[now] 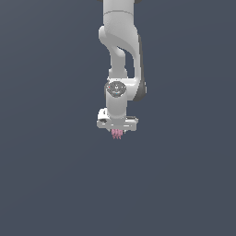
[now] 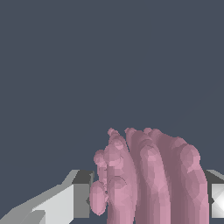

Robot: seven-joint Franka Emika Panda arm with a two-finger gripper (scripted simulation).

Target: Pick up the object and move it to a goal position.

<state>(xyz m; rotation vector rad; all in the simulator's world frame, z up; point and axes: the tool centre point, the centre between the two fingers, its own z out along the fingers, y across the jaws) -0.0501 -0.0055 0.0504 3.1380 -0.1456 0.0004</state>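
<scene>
The object (image 1: 117, 133) is a tiny pink bundle of ribbed strands poking out just below the white arm's hand in the exterior view. In the wrist view the same pink object (image 2: 148, 175) fills the space between the two fingers, its knobbly strands standing close together. My gripper (image 1: 117, 130) (image 2: 146, 199) is shut on it, with one grey-and-white finger (image 2: 65, 203) on one side and the other finger (image 2: 216, 197) showing at the picture's edge. The fingertips themselves are mostly hidden by the hand in the exterior view.
A plain dark grey-blue background surrounds the arm in both views. The white arm (image 1: 120, 55) comes down from the upper edge of the exterior view. No goal marker shows.
</scene>
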